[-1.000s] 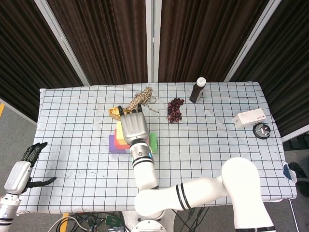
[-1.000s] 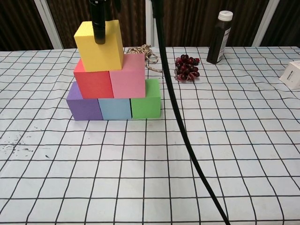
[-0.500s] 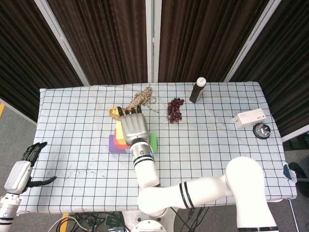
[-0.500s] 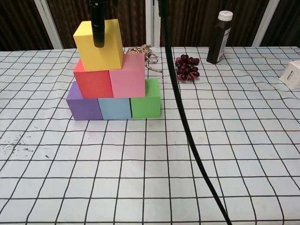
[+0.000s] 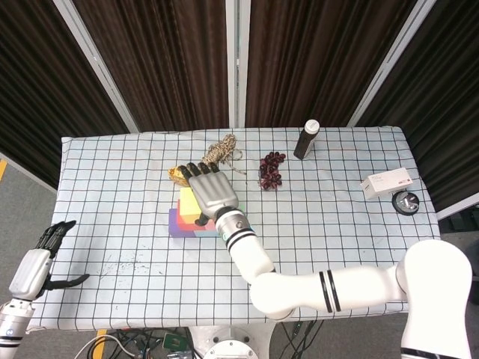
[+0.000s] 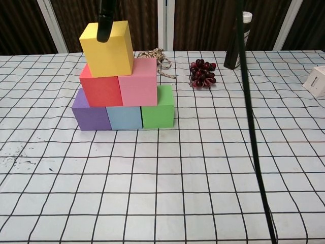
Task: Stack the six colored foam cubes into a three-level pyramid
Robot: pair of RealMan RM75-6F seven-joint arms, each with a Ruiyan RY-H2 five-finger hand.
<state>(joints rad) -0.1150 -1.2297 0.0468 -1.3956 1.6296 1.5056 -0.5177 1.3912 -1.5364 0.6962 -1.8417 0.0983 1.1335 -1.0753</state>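
Three-level pyramid on the checked tablecloth [image 6: 203,168]: yellow cube [image 6: 107,48] atop red cube [image 6: 100,91] and pink cube [image 6: 138,84] (purple, blue, green below), right hand [image 5: 212,194] spread over the top, one finger [image 6: 104,23] touching the yellow cube; left hand [image 5: 36,263] open off-table.

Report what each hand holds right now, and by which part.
Right hand lies over the yellow foam cube atop the pyramid; it does not grip it. Left hand holds nothing.
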